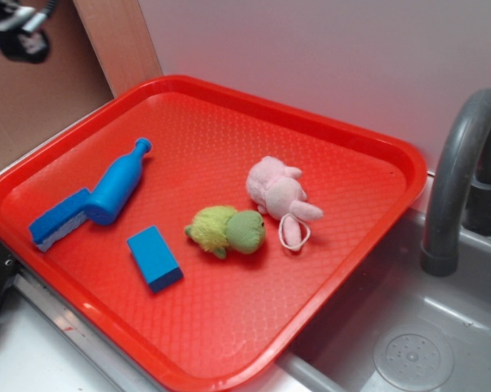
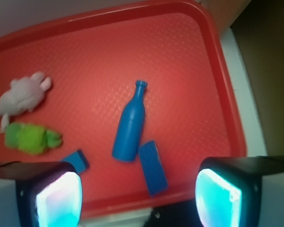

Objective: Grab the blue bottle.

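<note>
Hovering our wide-open, empty claw high over the small bright-blue plastic bottle, lying just off tray-centre, neck toward 12. Blue sponge bar touches its base, so we might snag it.

Nothing here can be read. No words, labels, brands or numbers show on the tray, the bottle, the toys, the blocks or the tap.
</note>
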`<state>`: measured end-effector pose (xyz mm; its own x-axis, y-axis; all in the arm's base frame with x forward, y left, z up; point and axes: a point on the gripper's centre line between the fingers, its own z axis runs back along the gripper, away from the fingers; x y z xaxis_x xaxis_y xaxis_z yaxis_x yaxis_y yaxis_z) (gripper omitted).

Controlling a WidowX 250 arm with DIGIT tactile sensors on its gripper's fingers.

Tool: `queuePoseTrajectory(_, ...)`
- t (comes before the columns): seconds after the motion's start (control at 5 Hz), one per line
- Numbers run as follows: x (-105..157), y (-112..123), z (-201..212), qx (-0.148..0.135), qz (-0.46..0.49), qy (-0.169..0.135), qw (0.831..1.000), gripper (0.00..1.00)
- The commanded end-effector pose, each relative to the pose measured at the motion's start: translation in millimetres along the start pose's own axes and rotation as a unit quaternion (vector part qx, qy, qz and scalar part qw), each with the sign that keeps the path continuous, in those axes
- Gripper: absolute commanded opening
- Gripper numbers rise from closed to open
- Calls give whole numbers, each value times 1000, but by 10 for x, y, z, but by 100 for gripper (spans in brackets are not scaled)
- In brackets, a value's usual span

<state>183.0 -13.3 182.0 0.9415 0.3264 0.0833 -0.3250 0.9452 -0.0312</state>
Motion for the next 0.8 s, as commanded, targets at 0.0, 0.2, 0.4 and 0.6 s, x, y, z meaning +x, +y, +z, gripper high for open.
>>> queuePoseTrajectory(0.0,230,-81,-709,-57,-17,14,998,100)
queuePoseTrajectory(0.2,226,-69,-1083,-56,-7,43,997,100)
queuePoseTrajectory(0.4,118,-51,-1345,-33,-4,57,998,100)
queuePoseTrajectory(0.6,61,-60,-1542,-21,-16,75,997,100)
